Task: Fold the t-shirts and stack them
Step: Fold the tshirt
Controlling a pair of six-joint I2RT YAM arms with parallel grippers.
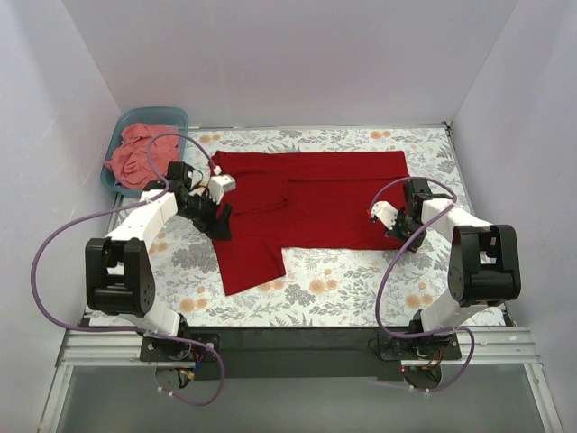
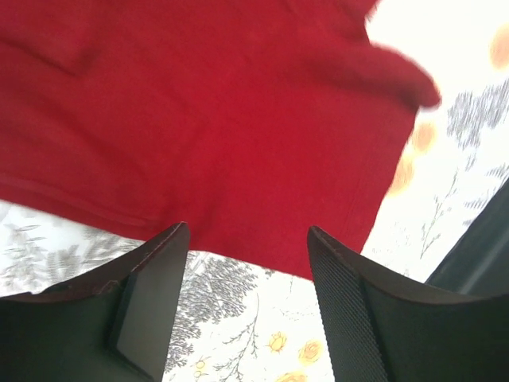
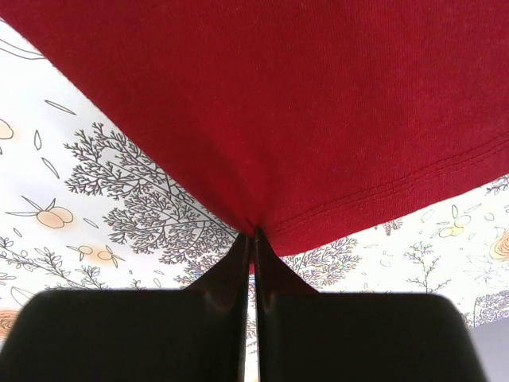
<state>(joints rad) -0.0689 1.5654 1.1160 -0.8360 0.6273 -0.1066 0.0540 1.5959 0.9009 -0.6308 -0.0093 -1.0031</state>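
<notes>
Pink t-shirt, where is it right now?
In the top view the pink t-shirt lies bunched inside the teal tub at the far left corner of the table, left of the spread red t-shirt.

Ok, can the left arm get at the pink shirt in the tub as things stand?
Probably yes: the pink shirt lies uncovered in the open teal tub, just beyond the left pincer, whose jaws are open and empty.
</notes>
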